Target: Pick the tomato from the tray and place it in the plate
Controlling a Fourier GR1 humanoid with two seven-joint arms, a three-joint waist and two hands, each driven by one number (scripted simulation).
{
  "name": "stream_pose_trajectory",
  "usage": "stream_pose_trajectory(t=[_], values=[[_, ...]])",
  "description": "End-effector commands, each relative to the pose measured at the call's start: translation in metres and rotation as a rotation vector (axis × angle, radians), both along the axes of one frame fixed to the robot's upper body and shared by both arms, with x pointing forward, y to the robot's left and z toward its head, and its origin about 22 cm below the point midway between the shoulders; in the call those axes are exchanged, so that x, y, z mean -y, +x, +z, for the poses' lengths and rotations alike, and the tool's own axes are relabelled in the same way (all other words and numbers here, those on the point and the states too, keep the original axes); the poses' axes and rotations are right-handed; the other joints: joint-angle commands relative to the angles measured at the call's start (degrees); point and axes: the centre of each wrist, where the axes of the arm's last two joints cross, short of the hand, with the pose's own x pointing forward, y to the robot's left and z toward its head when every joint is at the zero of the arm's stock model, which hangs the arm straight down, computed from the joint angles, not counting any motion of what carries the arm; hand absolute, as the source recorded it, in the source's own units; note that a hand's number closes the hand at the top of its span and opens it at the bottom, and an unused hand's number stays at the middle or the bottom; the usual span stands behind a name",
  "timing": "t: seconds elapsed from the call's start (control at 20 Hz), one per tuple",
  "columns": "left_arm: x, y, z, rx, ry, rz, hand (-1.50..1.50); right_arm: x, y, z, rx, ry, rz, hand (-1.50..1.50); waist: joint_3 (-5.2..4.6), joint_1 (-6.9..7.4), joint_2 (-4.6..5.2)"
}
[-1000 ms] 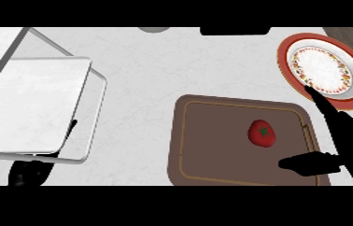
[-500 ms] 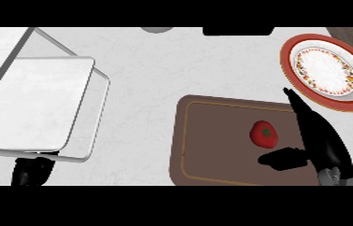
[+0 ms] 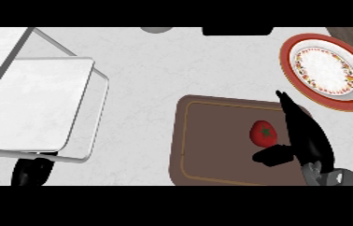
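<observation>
From the head view, the tomato sits right there on the brown tray, a round red fruit with a small green star of a stem on top, resting toward the tray's three o'clock side and not lifted. The right hand is just beside it at the tomato's three o'clock, black fingers stretched long and straight toward twelve o'clock, thumb poking out at about the tomato's five o'clock, spread wide and gripping nothing; whether fingers touch the fruit, I cannot tell. Up at the hand's one o'clock lies the plate, red-rimmed with a patterned band round a white centre, well apart from the tomato and off the tray. Now the surface: a pale, lightly marbled counter carries everything, the tray a dark brown rectangle with rounded corners and a thin lighter line inside its edge. Over at nine o'clock there is a raised white stand with a metal frame. The left hand shows at seven o'clock, low by the stand's corner, dark and partly cut off, so its fingers cannot be read.
</observation>
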Motion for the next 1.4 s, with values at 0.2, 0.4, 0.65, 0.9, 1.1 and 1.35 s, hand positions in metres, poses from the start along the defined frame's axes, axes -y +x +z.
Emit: stream_pose_trajectory(t=[0.2, 0.4, 0.65, 0.9, 1.1, 1.35], values=[[0.054, 0.014, -0.013, -0.088, -0.076, -0.114, 0.00, -0.009, 0.015, -0.022, -0.069, -0.012, 0.019, -1.50, -1.05, -0.51, 1.21], [0.059, 0.009, -0.021, -0.076, -0.086, -0.113, 0.00, 0.003, 0.013, -0.023, -0.116, -0.097, 0.119, 1.50, -1.10, -0.91, 1.14], [0.066, 0.018, -0.012, -0.086, -0.077, -0.117, 0.00, -0.007, 0.020, -0.035, -0.071, -0.146, 0.115, 1.50, -1.05, -1.14, 1.23], [0.062, 0.019, -0.015, -0.077, -0.090, -0.122, 0.00, -0.038, 0.046, -0.025, -0.023, -0.148, 0.065, 1.50, -1.11, -0.20, 1.44], [0.053, 0.017, -0.013, -0.076, -0.083, -0.162, 0.00, -0.105, 0.081, -0.011, -0.022, -0.148, -0.004, 1.50, -1.20, 2.04, 2.18], [0.050, 0.014, -0.018, -0.073, -0.094, -0.125, 0.00, -0.126, 0.105, 0.016, 0.343, -0.137, -0.037, 1.50, -1.10, 0.93, 1.79]])
